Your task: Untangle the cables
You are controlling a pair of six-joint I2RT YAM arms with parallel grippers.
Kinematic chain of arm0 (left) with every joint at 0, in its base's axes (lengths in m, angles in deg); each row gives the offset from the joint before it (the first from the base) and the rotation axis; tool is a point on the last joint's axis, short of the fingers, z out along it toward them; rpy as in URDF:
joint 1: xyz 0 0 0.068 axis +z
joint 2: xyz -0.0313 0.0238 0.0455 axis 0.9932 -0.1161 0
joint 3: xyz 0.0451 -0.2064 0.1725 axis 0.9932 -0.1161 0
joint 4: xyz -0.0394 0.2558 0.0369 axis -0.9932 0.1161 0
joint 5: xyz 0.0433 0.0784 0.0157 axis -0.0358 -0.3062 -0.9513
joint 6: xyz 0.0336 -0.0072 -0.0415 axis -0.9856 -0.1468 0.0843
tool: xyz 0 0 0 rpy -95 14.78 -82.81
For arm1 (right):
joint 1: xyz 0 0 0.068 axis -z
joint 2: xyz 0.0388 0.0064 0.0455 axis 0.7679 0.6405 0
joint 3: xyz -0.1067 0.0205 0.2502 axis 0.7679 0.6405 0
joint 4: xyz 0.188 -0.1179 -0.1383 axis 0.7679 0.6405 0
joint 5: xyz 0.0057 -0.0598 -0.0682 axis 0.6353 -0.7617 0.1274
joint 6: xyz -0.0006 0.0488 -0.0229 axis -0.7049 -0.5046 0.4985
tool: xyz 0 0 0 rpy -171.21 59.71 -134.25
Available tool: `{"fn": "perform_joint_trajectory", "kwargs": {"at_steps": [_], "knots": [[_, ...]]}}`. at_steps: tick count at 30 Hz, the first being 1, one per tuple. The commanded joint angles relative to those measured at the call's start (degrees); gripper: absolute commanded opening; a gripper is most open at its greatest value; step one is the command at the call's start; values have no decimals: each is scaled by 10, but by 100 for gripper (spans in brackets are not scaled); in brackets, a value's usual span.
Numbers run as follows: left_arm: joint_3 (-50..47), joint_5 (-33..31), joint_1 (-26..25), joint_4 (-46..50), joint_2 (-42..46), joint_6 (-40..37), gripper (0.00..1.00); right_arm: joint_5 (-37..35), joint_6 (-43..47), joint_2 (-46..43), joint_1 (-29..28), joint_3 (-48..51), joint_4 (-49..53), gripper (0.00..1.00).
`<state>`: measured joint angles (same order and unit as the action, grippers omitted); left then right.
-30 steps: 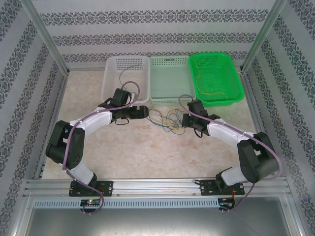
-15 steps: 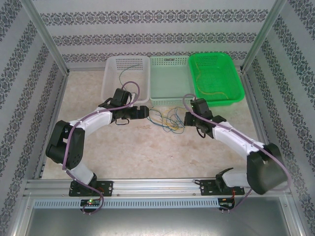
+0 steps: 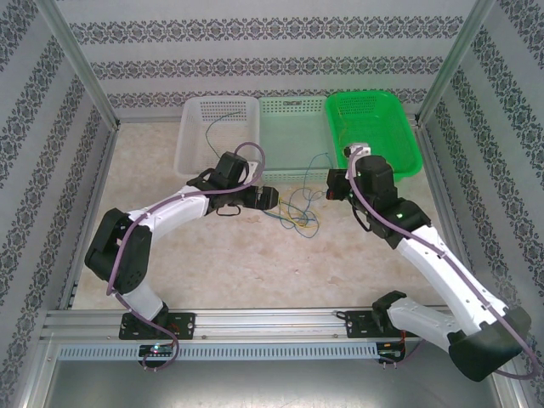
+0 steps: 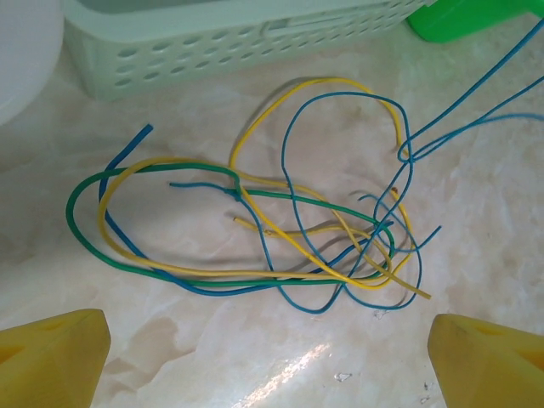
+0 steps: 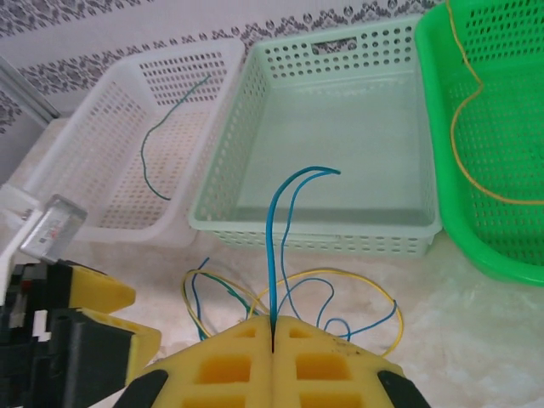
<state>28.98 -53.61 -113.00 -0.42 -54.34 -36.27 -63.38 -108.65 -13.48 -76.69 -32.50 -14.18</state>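
The tangle of thin yellow, blue and dark green wires (image 4: 255,229) lies on the bench (image 3: 246,263) toward its far edge, before the pale green perforated basket (image 5: 314,229). One blue strand (image 5: 274,246) rises into the clenched right gripper (image 5: 272,336). Further pulling could cinch crossings or drag the heap, since the wide-spread left gripper (image 3: 270,197) pins nothing. Since a second ago the right arm has lifted and the left has slid closer.
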Motion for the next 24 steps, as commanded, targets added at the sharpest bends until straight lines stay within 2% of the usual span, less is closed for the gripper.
{"fn": "perform_joint_trajectory", "kwargs": {"at_steps": [1,6,13,19,24], "knots": [[14,-12,-8,-17,4,-16,97,5,14,-22,-5,-25,20,0],[18,-25,-12,-22,14,-15,97,9,16,-42,-3,-44,14,0],[-21,-91,-13,-48,66,-3,100,56,16,-33,4,-81,29,0],[-46,-87,-13,-98,97,16,100,81,-6,-29,10,-65,16,0],[-38,-53,-11,-124,87,49,100,100,-22,-18,13,-42,-2,0]]}}
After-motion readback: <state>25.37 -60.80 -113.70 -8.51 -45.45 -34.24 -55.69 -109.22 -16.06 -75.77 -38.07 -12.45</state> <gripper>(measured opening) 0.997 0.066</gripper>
